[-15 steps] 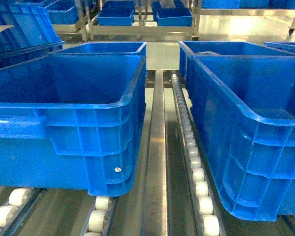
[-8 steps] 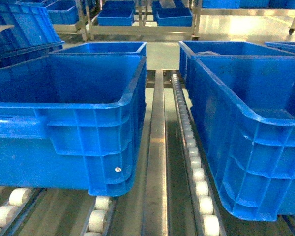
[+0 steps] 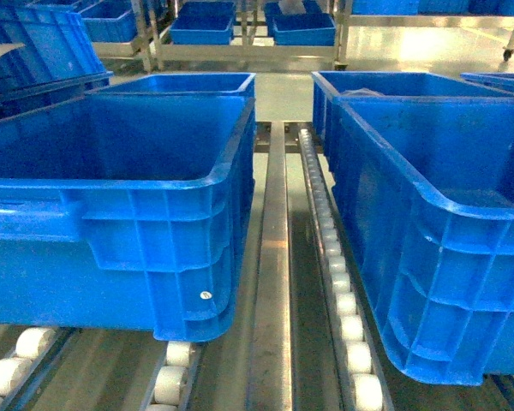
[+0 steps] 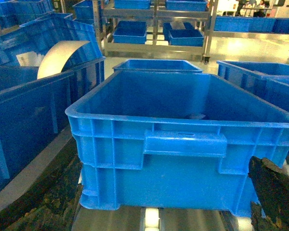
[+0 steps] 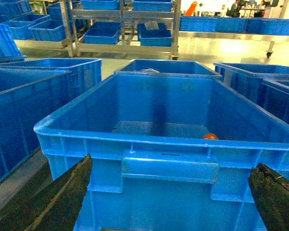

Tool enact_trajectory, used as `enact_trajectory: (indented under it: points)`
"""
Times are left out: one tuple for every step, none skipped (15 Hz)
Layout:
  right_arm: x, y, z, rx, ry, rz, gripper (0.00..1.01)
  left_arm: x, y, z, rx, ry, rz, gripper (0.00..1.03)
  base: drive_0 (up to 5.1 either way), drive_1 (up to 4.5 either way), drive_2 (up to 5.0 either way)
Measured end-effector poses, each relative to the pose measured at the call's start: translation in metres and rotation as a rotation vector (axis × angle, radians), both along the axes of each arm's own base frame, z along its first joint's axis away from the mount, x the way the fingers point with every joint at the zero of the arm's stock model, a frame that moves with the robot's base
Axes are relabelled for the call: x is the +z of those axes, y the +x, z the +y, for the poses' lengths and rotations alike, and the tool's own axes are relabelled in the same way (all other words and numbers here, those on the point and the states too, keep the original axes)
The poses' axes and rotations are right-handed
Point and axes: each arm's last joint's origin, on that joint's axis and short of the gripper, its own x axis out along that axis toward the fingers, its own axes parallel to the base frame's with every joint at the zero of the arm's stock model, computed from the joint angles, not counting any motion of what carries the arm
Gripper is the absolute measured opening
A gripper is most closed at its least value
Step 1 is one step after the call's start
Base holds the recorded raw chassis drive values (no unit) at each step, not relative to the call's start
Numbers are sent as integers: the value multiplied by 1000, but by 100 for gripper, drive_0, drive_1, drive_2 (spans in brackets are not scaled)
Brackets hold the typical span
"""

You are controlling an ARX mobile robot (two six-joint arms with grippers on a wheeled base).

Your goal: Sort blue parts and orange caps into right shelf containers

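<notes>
The right claw [image 5: 171, 202] hangs spread and empty just before the right crate [image 5: 168, 166], its long axis running straight away from it. An orange cap [image 5: 210, 136] lies on that crate's floor, toward the far right. The left claw is spread and empty too; it faces the left crate [image 4: 183, 144].

Right wrist view: large bright-blue ribbed plastic crate [image 5: 168, 159] fills the frame, moulded bar handle [image 5: 169, 166] facing the camera. Small orange rounded cap [image 5: 210, 136] lies on the crate floor, right of centre. Dark gripper fingers [image 5: 274, 197] at both lower corners, spread wide apart, holding nothing. Similar blue crates on both sides and behind.
</notes>
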Motion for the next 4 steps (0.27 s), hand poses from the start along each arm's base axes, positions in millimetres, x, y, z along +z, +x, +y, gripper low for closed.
enact_trajectory:
  points:
    - [0, 0, 0, 0, 0, 0, 98, 0, 0, 0, 0, 0, 0, 98, 0, 0, 0]
    - [0, 0, 0, 0, 0, 0, 98, 0, 0, 0, 0, 0, 0, 98, 0, 0, 0]
    - [0, 0, 0, 0, 0, 0, 98, 0, 0, 0, 0, 0, 0, 98, 0, 0, 0]
    - [0, 0, 0, 0, 0, 0, 98, 0, 0, 0, 0, 0, 0, 98, 0, 0, 0]
